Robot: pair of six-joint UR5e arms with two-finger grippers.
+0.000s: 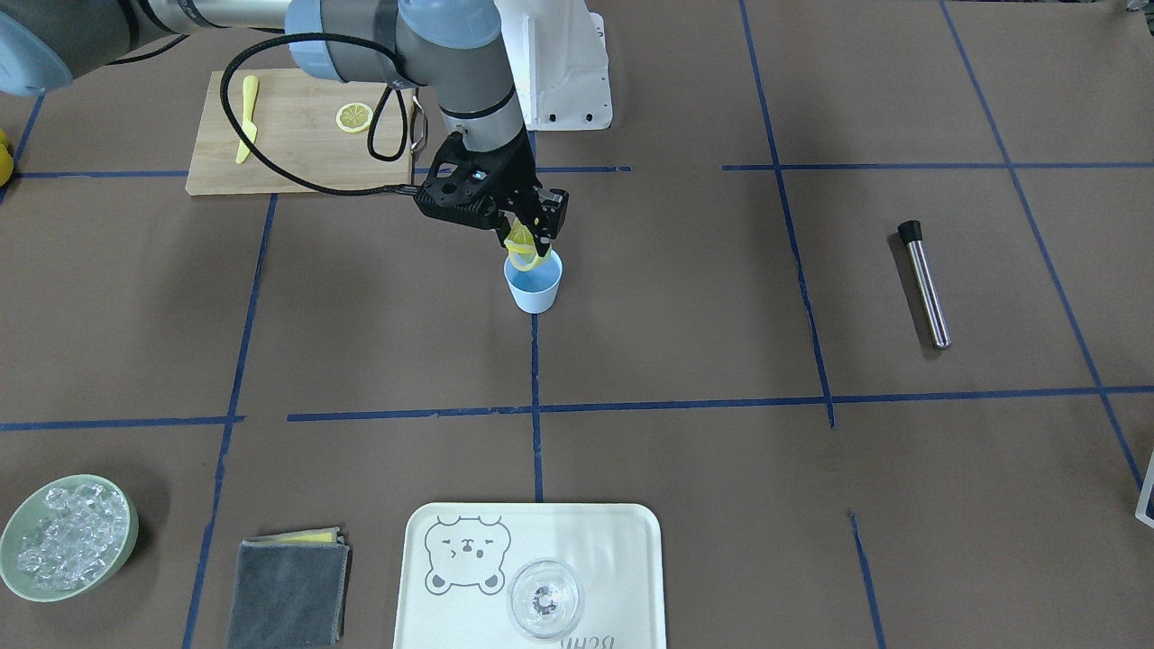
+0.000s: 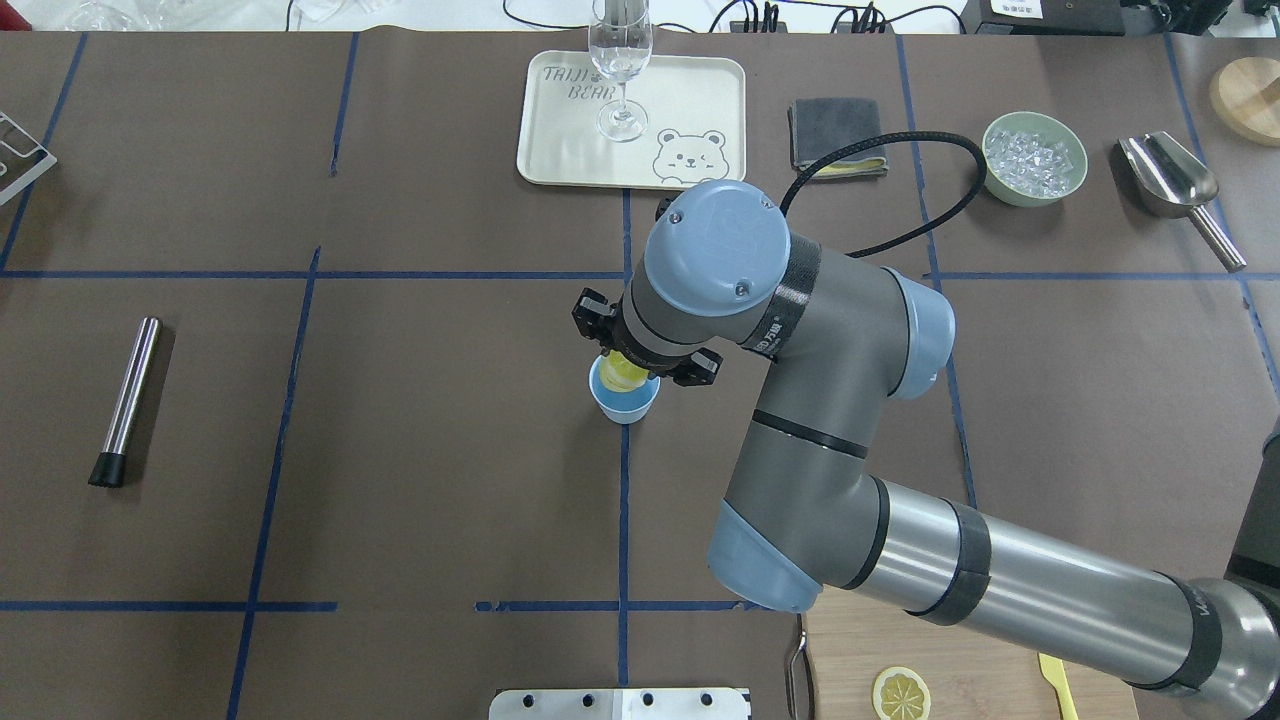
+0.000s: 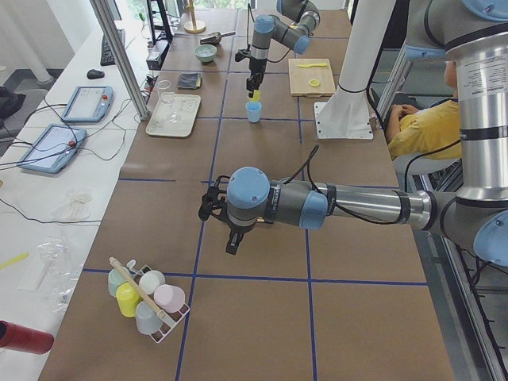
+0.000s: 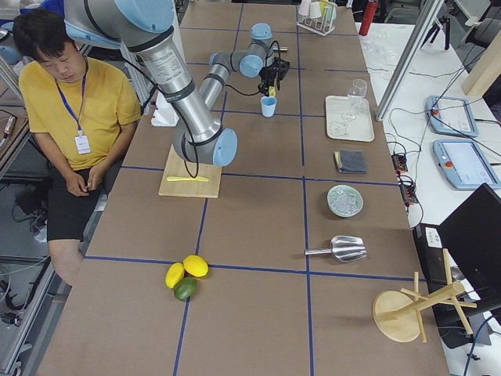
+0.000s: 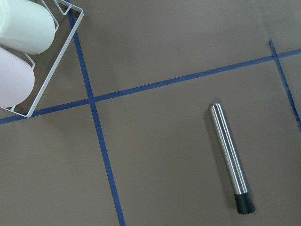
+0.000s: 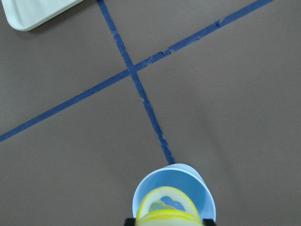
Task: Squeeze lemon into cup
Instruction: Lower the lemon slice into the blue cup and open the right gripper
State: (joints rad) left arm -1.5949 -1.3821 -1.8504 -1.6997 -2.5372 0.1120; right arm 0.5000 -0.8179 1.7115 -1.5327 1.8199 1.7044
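The light-blue cup (image 1: 534, 290) stands upright near the table's middle, on a blue tape line. My right gripper (image 1: 527, 245) is shut on the yellow lemon slice (image 1: 520, 243) and holds it, bent, just above the cup's mouth. From overhead the lemon (image 2: 622, 372) sits over the cup (image 2: 625, 402). The right wrist view shows the lemon (image 6: 167, 207) over the cup's rim (image 6: 197, 188). My left gripper (image 3: 232, 243) hovers over the table far from the cup. It shows only in the left side view, and it is wide open.
A cutting board (image 1: 288, 144) behind the cup holds a second lemon slice (image 1: 354, 117) and a yellow knife (image 1: 247, 117). A steel muddler (image 1: 926, 285), a tray (image 1: 622, 550) with a clear glass (image 1: 544, 599), a bowl of ice (image 1: 68, 536) and a grey cloth (image 1: 288, 590) lie around.
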